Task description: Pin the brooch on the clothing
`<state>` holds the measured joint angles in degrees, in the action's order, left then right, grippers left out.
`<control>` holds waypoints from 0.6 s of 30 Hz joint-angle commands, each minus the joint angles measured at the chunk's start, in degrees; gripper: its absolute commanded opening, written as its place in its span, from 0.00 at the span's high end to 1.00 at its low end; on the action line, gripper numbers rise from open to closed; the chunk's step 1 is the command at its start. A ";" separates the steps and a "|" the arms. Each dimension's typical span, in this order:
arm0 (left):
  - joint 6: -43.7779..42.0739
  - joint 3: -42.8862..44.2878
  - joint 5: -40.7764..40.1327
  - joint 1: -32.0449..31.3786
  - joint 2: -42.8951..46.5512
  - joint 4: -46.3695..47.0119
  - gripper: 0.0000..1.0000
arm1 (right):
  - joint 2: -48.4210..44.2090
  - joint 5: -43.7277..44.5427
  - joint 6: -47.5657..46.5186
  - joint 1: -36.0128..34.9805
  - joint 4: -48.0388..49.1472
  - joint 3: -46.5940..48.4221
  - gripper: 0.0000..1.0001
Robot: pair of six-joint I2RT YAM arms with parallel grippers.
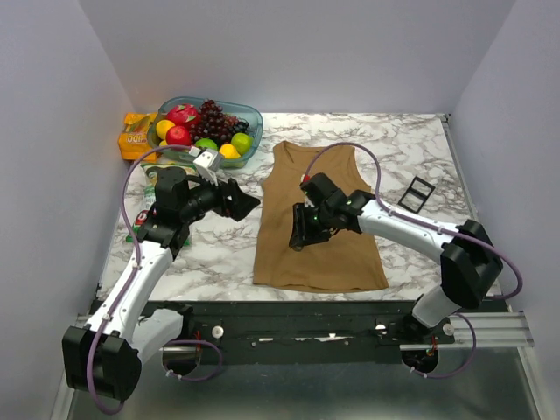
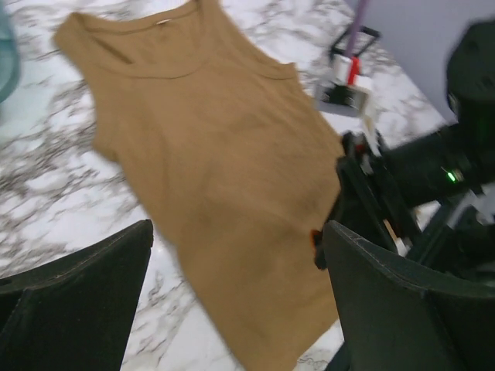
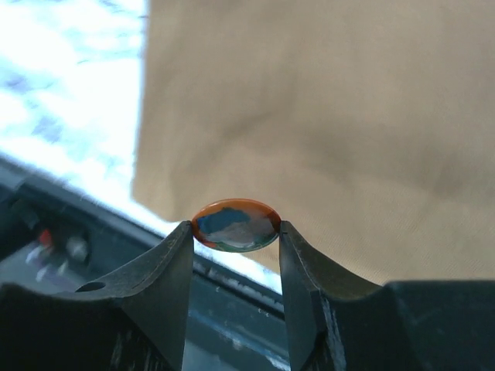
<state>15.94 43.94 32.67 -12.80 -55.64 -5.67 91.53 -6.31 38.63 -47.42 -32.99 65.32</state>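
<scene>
a white marble-patterned table (image 1: 219, 254) with grey veins fills the floor of a pale, plain-walled booth; walls close it in at the left, the back and the right. a black rail (image 1: 306, 319) runs along the near edge, above the arm bases.

the tan tank top (image 1: 337, 254) lies flat near the middle of the table, neck toward the back wall, hem close to the near edge. the right wrist view shows a corner of the hem with only a thin strip of marble between it and the dark rail.

the right gripper (image 3: 236, 229) hangs over the lower left part of the top, its two fingers pinching the brooch (image 3: 236, 224) by its rim. the brooch is a small round disc, orange-red at the edge with dark and pale patches, held above the cloth; whether it touches the fabric cannot be told.

the left gripper (image 1: 247, 203) hovers over bare marble just left of the top, fingers spread wide with nothing between them.

at the back left corner a clear bowl of fruit (image 1: 254, 114) stands beside an orange packet (image 1: 136, 136). a small black frame (image 1: 420, 192) lies right of the top, apart from it.

bare marble shows between the top's left edge and the left arm, in front of the bowl, and along the right side from the frame to the wall.
</scene>
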 commanded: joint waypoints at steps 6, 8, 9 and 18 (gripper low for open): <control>15.24 -5.62 34.74 -0.21 -6.67 34.89 0.01 | -4.34 -39.02 -16.39 9.27 6.45 0.07 0.59; 20.51 -6.15 36.84 -0.38 -9.73 40.10 0.02 | -4.60 -43.85 -17.01 11.11 6.80 -0.02 0.59; 22.44 -6.76 37.47 -0.47 -10.80 45.61 0.02 | -4.60 -45.01 -17.79 11.38 6.71 0.16 0.59; 38.72 -10.10 40.81 -5.56 -16.78 70.97 0.03 | -6.01 -58.11 -17.28 13.14 6.71 2.35 0.60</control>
<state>46.13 34.89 68.77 -15.29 -71.81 49.08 87.68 -53.98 22.06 -34.50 -27.14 65.32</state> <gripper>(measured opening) 0.971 0.510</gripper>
